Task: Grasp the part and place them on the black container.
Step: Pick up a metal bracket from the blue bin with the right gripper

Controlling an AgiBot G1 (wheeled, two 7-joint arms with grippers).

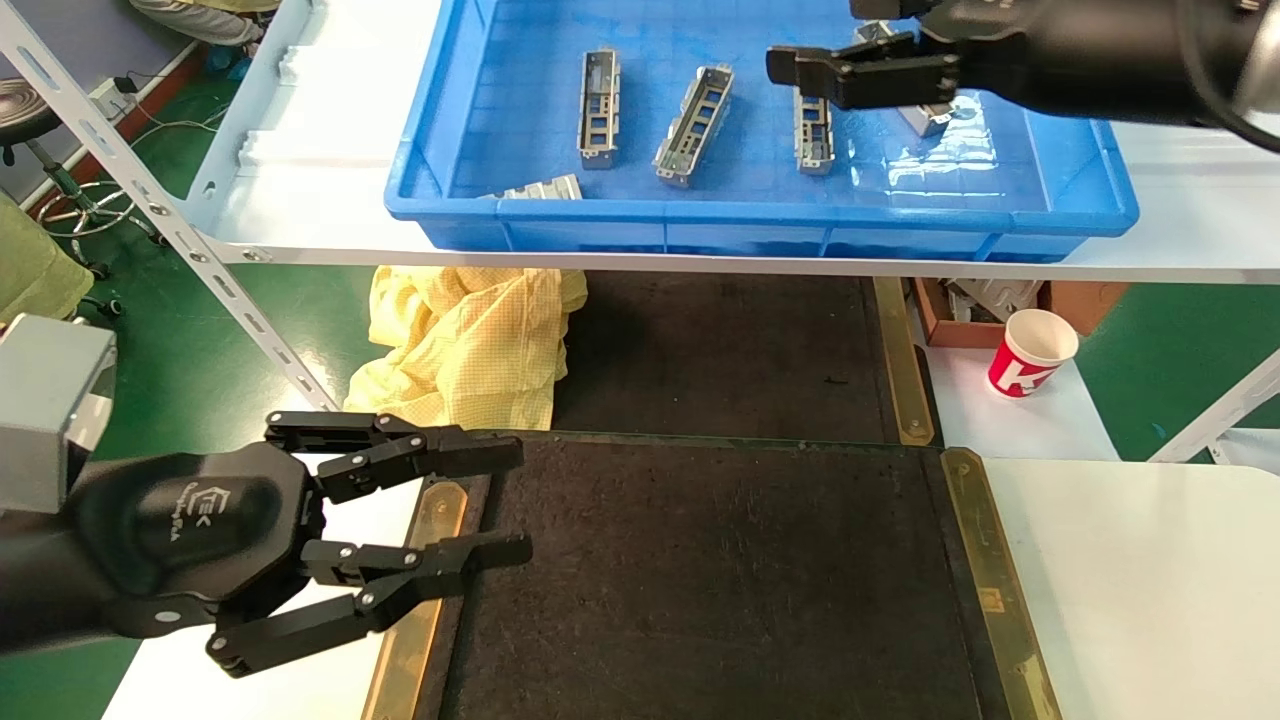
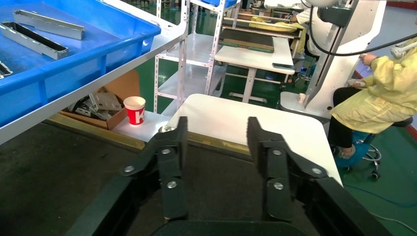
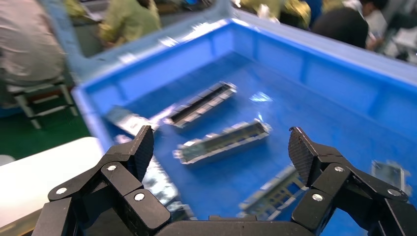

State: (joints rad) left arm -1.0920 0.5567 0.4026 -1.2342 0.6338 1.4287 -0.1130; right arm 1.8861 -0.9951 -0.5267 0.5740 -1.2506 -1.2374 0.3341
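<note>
Several grey metal parts lie in the blue bin (image 1: 760, 225) on the shelf; three of them are one (image 1: 599, 107), another (image 1: 694, 124) and a third (image 1: 812, 132). My right gripper (image 1: 790, 72) hovers open and empty over the bin, above the third part. In the right wrist view the open gripper (image 3: 220, 137) has a part (image 3: 223, 141) beyond its fingertips and another (image 3: 275, 191) close below. The black container (image 1: 720, 580) lies empty at the front. My left gripper (image 1: 523, 500) is open and empty over its left brass strip, also in the left wrist view (image 2: 218, 125).
A white shelf (image 1: 300, 200) carries the bin. Below it lie a yellow cloth (image 1: 470, 340), a second black mat (image 1: 720, 350), a red and white paper cup (image 1: 1030, 352) and a cardboard box (image 1: 960, 320). A white table (image 1: 1150, 580) lies right of the container.
</note>
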